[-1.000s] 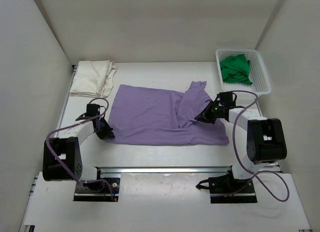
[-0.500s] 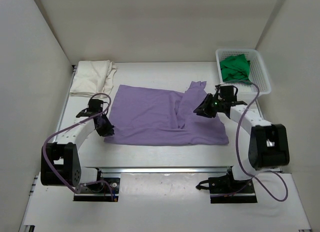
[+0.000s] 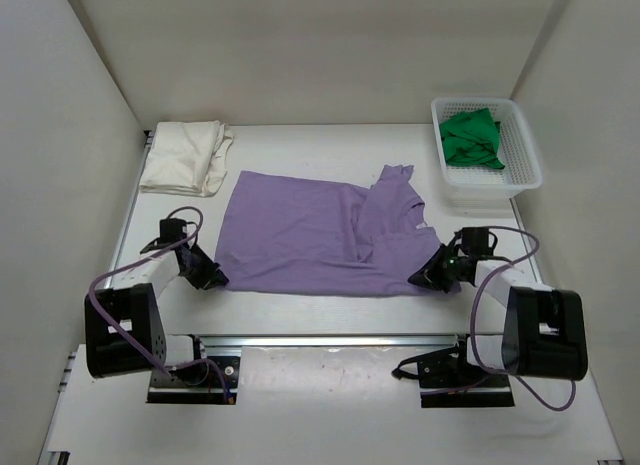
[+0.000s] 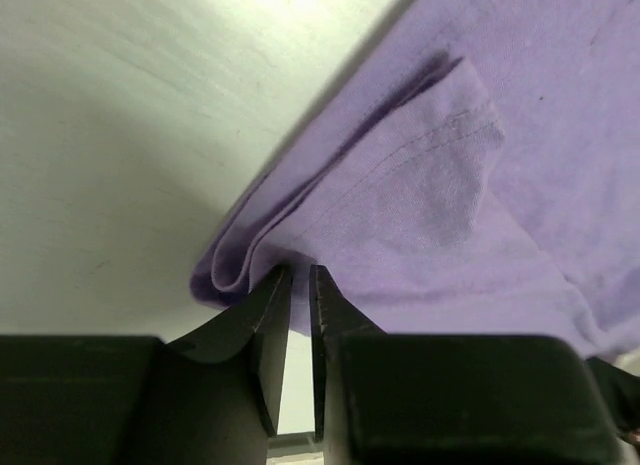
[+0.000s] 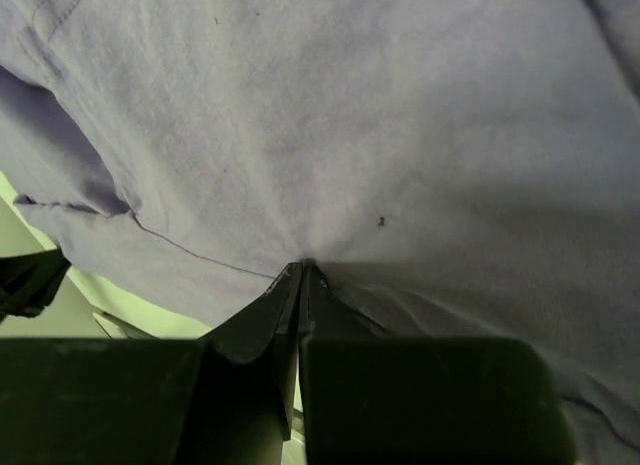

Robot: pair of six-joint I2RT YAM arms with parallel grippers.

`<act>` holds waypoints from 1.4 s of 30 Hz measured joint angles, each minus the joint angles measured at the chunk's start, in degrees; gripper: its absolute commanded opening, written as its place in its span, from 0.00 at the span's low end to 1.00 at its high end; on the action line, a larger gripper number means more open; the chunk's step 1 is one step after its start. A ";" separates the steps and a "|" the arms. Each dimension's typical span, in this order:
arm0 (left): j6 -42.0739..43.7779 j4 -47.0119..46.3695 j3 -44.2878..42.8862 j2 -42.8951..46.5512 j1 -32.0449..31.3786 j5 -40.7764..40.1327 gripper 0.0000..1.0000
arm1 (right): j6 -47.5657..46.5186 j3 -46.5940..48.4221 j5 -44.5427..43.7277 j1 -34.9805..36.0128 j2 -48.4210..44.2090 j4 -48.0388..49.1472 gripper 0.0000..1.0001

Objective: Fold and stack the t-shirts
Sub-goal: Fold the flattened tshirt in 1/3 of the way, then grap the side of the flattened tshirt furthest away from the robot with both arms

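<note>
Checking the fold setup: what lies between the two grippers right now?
The lavender shirt lies spread from the left gripper across to the right gripper; the top view shows it.

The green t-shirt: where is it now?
In the top view the green t-shirt lies bunched in the white basket at the far right corner of the table, beyond the purple t-shirt.

The right gripper [image 3: 428, 275] moved to the purple shirt's [image 3: 300, 235] near corner.

Three t-shirts: cream-white t-shirt [image 3: 185, 157] far left, lavender t-shirt [image 3: 310, 235] mid-table, green t-shirt [image 3: 470, 138] far right. One white lattice basket [image 3: 522, 153]. Two grippers: left gripper [image 3: 211, 277], right gripper [image 3: 428, 277].
</note>
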State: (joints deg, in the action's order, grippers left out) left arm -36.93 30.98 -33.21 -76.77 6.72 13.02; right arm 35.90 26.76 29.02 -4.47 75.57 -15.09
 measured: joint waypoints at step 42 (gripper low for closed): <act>2.38 6.47 -72.70 -51.28 -13.57 -21.51 0.48 | -8.70 32.74 -0.24 4.07 9.92 -11.87 0.00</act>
State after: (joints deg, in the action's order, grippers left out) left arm -34.54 37.45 -105.91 -128.05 -6.85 -8.49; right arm 27.20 59.51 28.77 -0.40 85.49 -26.96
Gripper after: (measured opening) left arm 0.493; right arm 0.001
